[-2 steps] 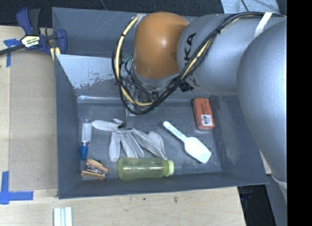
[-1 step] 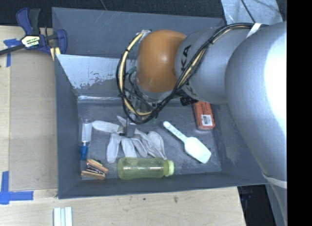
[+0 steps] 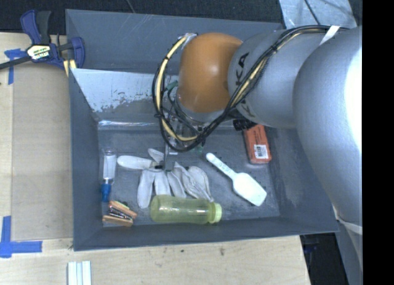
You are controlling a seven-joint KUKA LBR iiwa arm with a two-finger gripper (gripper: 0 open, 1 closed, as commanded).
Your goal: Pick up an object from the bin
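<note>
Reach: gripper (image 3: 163, 164) low over the white leaf-shaped bundle (image 3: 175, 180) at mid-floor; spread or pressed together cannot be told.
Front edge: yellow-green bottle (image 3: 184, 209) lying along the near wall, just beside the bundle.
Left edge: clear tube (image 3: 108, 173) with blue cap, wooden clips (image 3: 119, 213).
Right side: white scoop (image 3: 239, 181), orange block (image 3: 257, 144), apart from each other.
Open room: bare floor behind the bundle, toward the far wall.
Surface: grey metal bin (image 3: 83, 173), sloped walls.

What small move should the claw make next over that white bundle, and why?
Probably ease straight down a little. The claw hangs over the white fan-shaped bundle mid-bin, while the yellow-green bottle lies close beside that bundle, so a sideways move seems needless and might nudge it.
</note>
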